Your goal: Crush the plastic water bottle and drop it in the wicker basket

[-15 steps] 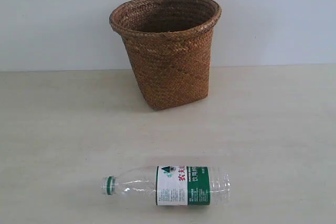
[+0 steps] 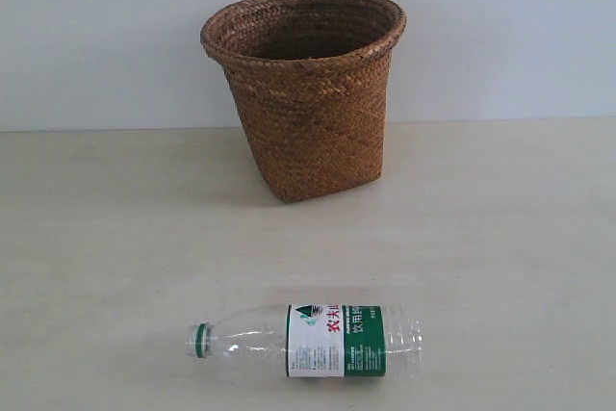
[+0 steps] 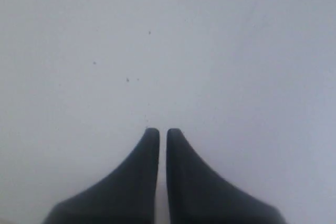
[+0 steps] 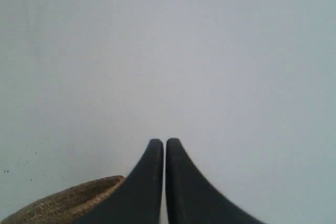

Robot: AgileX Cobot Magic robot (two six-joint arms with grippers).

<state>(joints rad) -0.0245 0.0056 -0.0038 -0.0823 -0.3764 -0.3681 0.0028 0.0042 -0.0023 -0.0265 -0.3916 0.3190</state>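
The plastic water bottle (image 2: 318, 341) lies on its side near the table's front edge, green cap (image 2: 199, 340) pointing left, uncrushed. The wicker basket (image 2: 306, 93) stands upright behind it at the back of the table. Neither arm shows in the exterior view. In the left wrist view my left gripper (image 3: 163, 131) is shut with nothing between its dark fingers, facing a plain pale wall. My right gripper (image 4: 165, 141) is likewise shut and empty; a bit of the wicker basket's rim (image 4: 68, 203) shows beside one finger.
The pale table (image 2: 115, 238) stretches left and right of the basket and bottle. A plain white wall (image 2: 96, 36) rises behind the basket.
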